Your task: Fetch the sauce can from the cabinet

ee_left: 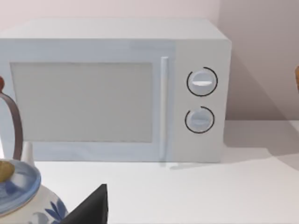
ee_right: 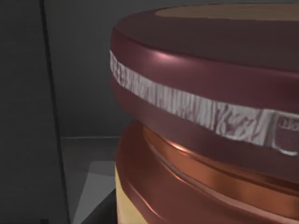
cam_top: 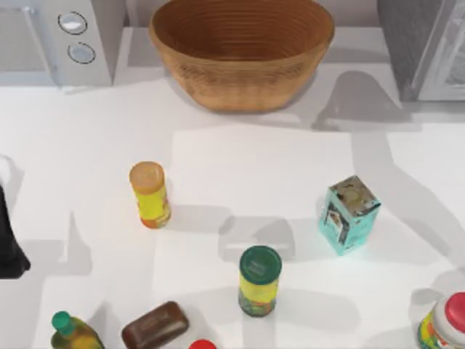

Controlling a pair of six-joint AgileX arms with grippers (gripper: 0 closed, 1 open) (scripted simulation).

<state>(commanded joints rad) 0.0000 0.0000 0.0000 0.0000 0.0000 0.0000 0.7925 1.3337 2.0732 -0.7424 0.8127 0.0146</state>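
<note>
The sauce can looms very close in the right wrist view, with a dark maroon rim, a brown flat top, a coppery band and a cream label below. It stands inside the dark grey cabinet, on its shelf floor. From above, the cabinet is the grey boxy unit at the table's back right corner. My left arm is parked at the left edge of the table, and one dark fingertip of it faces the microwave.
A white microwave stands back left and a wicker basket back centre. On the table are an orange-capped yellow bottle, a green-lidded jar, a teal carton, a brown block and a blue-patterned teapot.
</note>
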